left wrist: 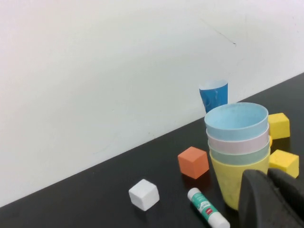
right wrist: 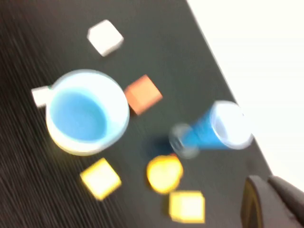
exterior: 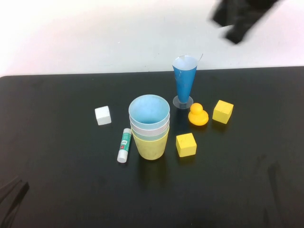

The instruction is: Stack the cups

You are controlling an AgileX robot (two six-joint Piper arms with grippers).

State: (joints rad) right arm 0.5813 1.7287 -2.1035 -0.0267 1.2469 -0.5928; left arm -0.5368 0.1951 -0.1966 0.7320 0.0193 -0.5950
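Observation:
The four cups stand nested in one upright stack (exterior: 150,128) at the table's middle: yellow (exterior: 151,147) outermost at the bottom, then pale green (left wrist: 240,156), pale pink (left wrist: 237,144) and light blue (exterior: 149,110) on top. The stack also shows in the right wrist view (right wrist: 85,111). My left gripper (exterior: 12,195) is raised at the near left corner, far from the stack; in its wrist view its fingers (left wrist: 259,199) are shut and empty. My right gripper (exterior: 240,19) is raised at the far right, blurred, above the table's back edge; its fingers (right wrist: 256,204) look shut and empty.
A tall dark-blue cone cup (exterior: 184,80) stands behind the stack. A yellow duck (exterior: 197,115) and two yellow cubes (exterior: 223,111) (exterior: 186,144) lie to the right. A glue stick (exterior: 124,145) and white cube (exterior: 103,115) lie left. An orange cube (left wrist: 193,162) sits behind the stack.

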